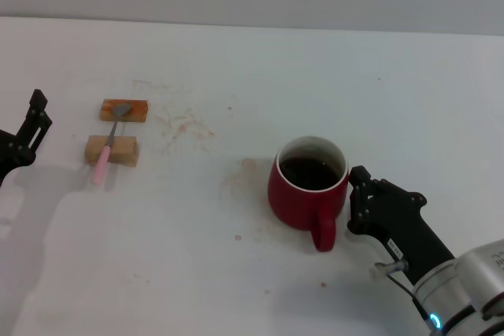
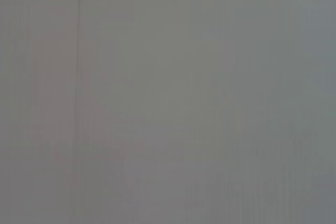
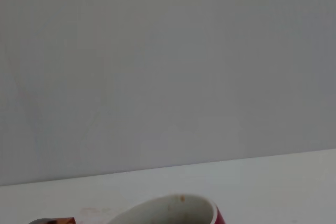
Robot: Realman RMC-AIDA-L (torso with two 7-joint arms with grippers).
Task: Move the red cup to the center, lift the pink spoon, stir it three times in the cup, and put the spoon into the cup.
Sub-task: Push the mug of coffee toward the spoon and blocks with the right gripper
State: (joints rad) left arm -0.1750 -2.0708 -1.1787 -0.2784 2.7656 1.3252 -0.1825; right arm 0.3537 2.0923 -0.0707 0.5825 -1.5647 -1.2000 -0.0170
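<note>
The right gripper [image 1: 356, 194] sits at the cup's [image 1: 307, 191] three o'clock, black fingers right against the wall beside the handle — they are shut on nothing. The cup stands upright near the table's [image 1: 236, 273] middle, handle toward six o'clock, dark liquid inside; the right wrist view catches only its rim [image 3: 173, 209]. Well off at its ten o'clock the spoon [image 1: 109, 145] lies across two wooden blocks [image 1: 124, 110] — bowl on the far one. The left gripper [image 1: 27, 133] hangs at the spoon's nine o'clock, its state unclear.
</note>
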